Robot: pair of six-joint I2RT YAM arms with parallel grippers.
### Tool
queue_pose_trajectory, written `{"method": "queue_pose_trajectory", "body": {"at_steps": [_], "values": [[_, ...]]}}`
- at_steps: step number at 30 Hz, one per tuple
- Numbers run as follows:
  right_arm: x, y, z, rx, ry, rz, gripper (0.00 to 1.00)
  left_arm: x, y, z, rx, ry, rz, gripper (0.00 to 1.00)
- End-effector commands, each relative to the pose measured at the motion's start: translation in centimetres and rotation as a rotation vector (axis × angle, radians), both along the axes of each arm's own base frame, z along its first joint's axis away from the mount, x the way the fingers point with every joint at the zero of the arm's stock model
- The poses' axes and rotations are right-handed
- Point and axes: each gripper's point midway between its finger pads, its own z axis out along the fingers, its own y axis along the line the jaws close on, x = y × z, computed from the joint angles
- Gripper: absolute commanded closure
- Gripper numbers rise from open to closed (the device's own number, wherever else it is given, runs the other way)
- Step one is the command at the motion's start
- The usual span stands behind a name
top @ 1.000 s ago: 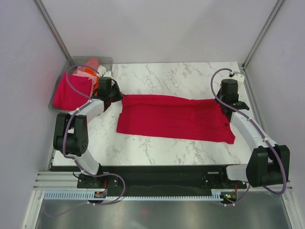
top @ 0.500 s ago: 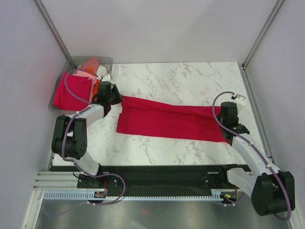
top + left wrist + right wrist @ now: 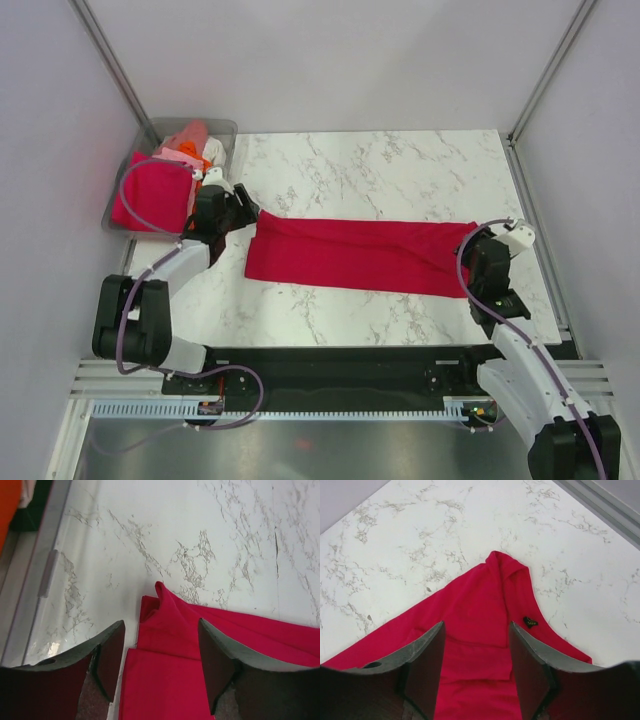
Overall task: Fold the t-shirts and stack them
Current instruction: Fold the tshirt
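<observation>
Top external: crimson red t-shirt [image 3: 360, 255] lies flat on the marble table [image 3: 400, 160], folded into a long narrow band running left to right, with one arm at each end. The grey bin [image 3: 160, 128] sits at the far left corner, on the table top. It holds a magenta-pink shirt [image 3: 150, 190], a pale pink shirt [image 3: 188, 138], a white shirt [image 3: 213, 152] and an orange shirt [image 3: 7, 505], all bunched together.

Left wrist: left gripper [image 3: 161, 630] is spread wide over the left end of the red shirt, and its fingers [image 3: 107, 655] are not pinching anything. Cloth lies between and below them. A small folded peak of fabric pokes toward the bare marble just ahead, and the layered fold edges show.

Right wrist: right gripper [image 3: 476, 630] is also spread wide over the right end of the shirt. Red cloth lies between its fingers [image 3: 422, 655], with nothing clamped. The shirt corner points away from the camera, and a small black tag [image 3: 530, 622] sits on the cloth just right of the right finger
</observation>
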Motion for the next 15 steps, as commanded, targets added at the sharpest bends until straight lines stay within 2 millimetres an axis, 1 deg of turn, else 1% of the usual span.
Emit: {"method": "queue_pose_trajectory", "body": {"at_steps": [1,2,3,4,5,6,7,8,9,10,11,13,14,15], "values": [[1.3,0.6,1.5,-0.011,-0.055,0.041,0.39,0.5,1.3,4.0,0.009,-0.158,0.070,0.32],[1.8,1.4,0.6,-0.004,-0.015,0.082,0.41,0.5,1.2,4.1,0.006,-0.158,0.063,0.32],[2.2,1.9,0.3,-0.005,0.006,0.108,0.42,0.5,1.1,3.8,0.008,-0.144,0.058,0.32],[3.1,2.9,0.1,0.002,0.041,0.167,0.43,1.0,0.8,3.6,0.012,-0.132,0.042,0.32],[3.6,3.2,-0.2,0.002,0.064,0.182,0.44,1.1,0.6,3.3,0.011,-0.113,0.031,0.32],[4.3,3.6,0.5,0.005,0.070,0.200,0.45,1.7,0.4,3.5,0.018,-0.099,0.017,0.32],[4.6,3.9,0.3,0.003,0.090,0.219,0.46,2.0,-0.1,3.3,0.011,-0.084,-0.008,0.33],[5.0,4.2,-0.8,0.005,0.132,0.232,0.47,2.3,-0.3,2.0,0.018,-0.042,-0.012,0.33],[5.5,4.8,-0.4,0.015,0.133,0.258,0.47,2.5,-0.7,1.7,0.011,-0.029,-0.032,0.33],[5.9,5.0,-0.7,0.017,0.146,0.270,0.48,2.8,-1.3,2.0,-0.002,-0.025,-0.061,0.33],[6.2,5.2,-1.5,0.015,0.178,0.280,0.48,3.1,-1.5,1.0,-0.005,0.004,-0.072,0.33],[7.2,5.9,-1.2,0.025,0.183,0.308,0.48,3.6,-1.9,0.6,-0.008,0.037,-0.080,0.34],[7.2,6.0,-2.7,0.028,0.246,0.313,0.48,3.8,-1.9,0.2,-0.007,0.052,-0.083,0.34],[7.9,6.2,-2.2,0.028,0.243,0.324,0.48,3.9,-2.1,-1.0,-0.009,0.087,-0.087,0.34]]}}
